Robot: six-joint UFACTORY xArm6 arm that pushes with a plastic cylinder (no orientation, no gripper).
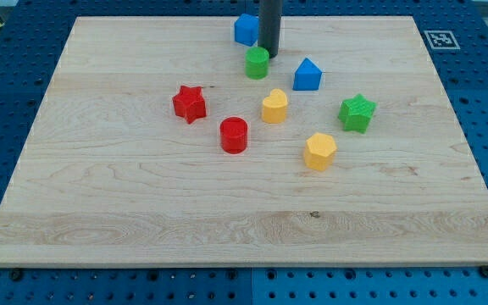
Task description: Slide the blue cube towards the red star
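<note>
my tip has no claw to open and holds nothing; it stands just right of the blue cube, just above the green cylinder.

near: red cylinder, then red star, well apart from the cube.

far: cube near the view's top edge, one corner toward the view's left; no clear long axis.

risk: pushing from here likely drives it left, missing the star, or clips the green cylinder.
</note>
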